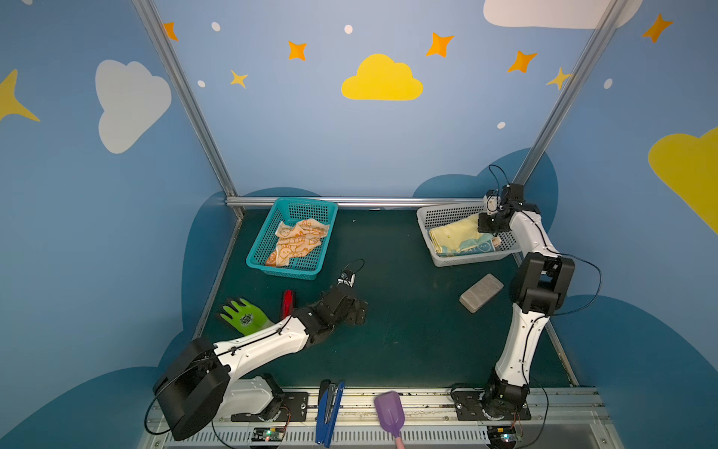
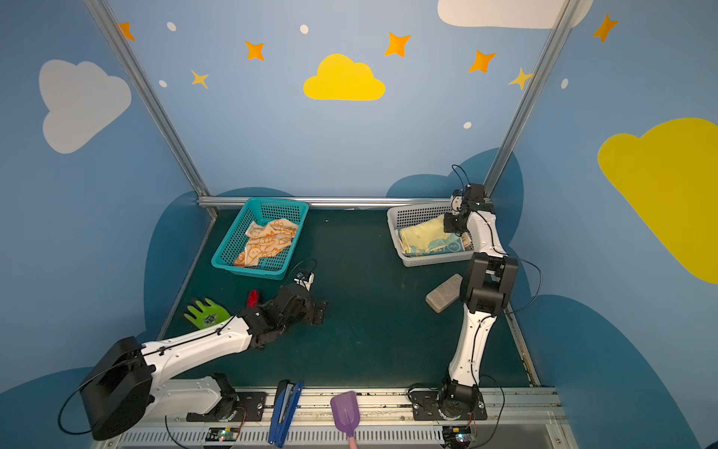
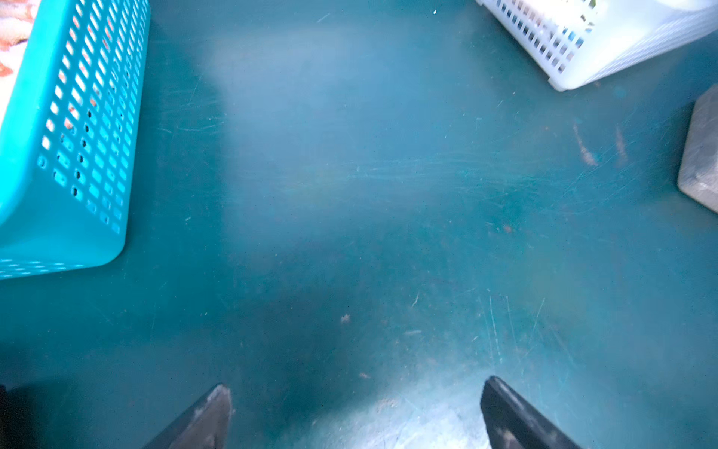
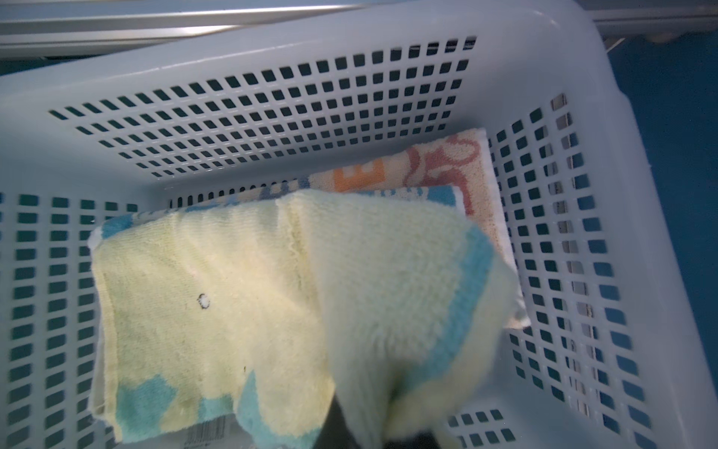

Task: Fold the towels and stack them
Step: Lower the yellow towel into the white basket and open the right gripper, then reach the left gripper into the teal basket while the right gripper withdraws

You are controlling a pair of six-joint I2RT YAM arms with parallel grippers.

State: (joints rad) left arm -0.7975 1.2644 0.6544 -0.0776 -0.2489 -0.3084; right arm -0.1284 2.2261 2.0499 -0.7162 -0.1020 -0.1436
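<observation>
Four towels are divided between two baskets on the bench [image 1: 408, 330]. One, the orange towel with cream rabbits [image 1: 297, 243], is seen crumpled and unfolded in the teal basket [image 1: 285, 272] at the upper left of the bench in both top views. The other three are stacked in the white basket [image 1: 466, 259] at the upper right. The pale-yellow towel [image 1: 454, 233] is laid on top. The blue towel [image 4: 427, 193] is glimpsed beneath it as a thin edge. The lettered orange towel [image 4: 439, 163] is lowest and is exposed past the other two in the right wrist view.

The right gripper [image 1: 487, 227] is lowered into the white basket. Its jaws are pressed together on a flap of the pale-yellow towel, which is raised off the rest of the cloth toward the wrist camera. The left gripper [image 3: 356, 383] is held low over bare bench near the middle of the frame. Its fingers [image 3: 209, 412] are spread wide, with nothing between them.

A grey block [image 1: 481, 292] is seen right of centre, just below the white basket. A bright green glove [image 1: 244, 315] is seen at the lower left, partly covered by the left arm, with a red object [image 1: 288, 303] beside it.
</observation>
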